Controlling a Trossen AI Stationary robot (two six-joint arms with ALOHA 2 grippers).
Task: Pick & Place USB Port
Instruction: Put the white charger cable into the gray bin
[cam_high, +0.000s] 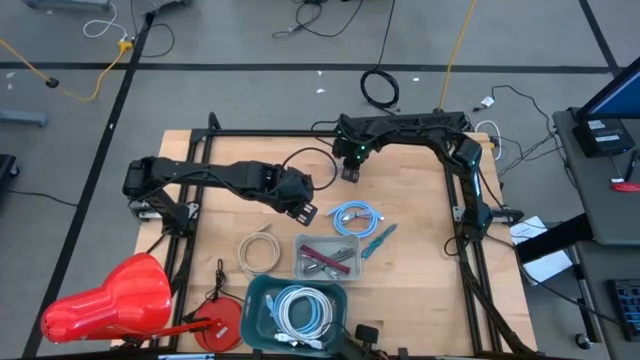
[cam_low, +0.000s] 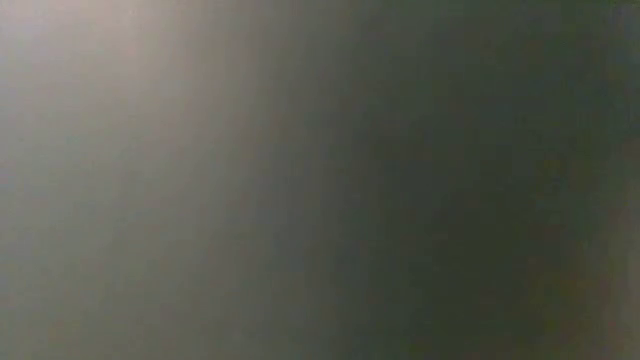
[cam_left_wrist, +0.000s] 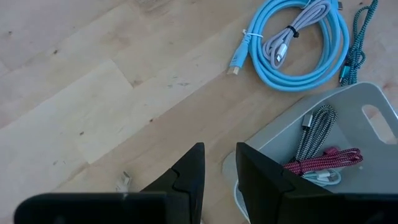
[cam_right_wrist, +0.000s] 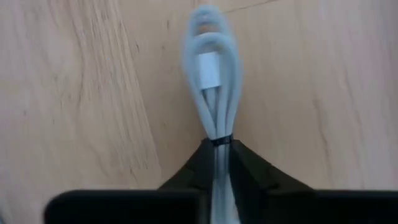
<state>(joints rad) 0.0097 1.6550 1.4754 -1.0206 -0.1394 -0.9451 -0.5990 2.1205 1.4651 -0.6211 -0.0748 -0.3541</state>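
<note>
Holding a small white cable bundle (cam_right_wrist: 214, 102), the right pincer (cam_right_wrist: 217, 163) has its two fingers clamped on the bundle's tied end, and the loops and a white plug stick out in front. In the high view this pincer (cam_high: 351, 172) hangs over the bare wood of the bench (cam_high: 420, 200), behind the grey tray (cam_high: 345, 245). It looks like the picking step is done and the carrying step comes now. The next move needs the arm to bring the bundle toward the grey tray, or the teal bin (cam_high: 255, 300) just in front of it, and let go only when it is right above. I cannot tell which one it should go in. The left pincer (cam_left_wrist: 217, 171) waits near the tray's corner, its fingers a little apart and holding nothing. That arm could get in the way. A blue cable coil (cam_high: 356, 216) and a teal braided cable (cam_high: 378, 239) lie beside the tray. A cream cable coil (cam_high: 260, 251) sits on the tray's other side, and a red thing (cam_high: 110, 300) stands farther off.
</note>
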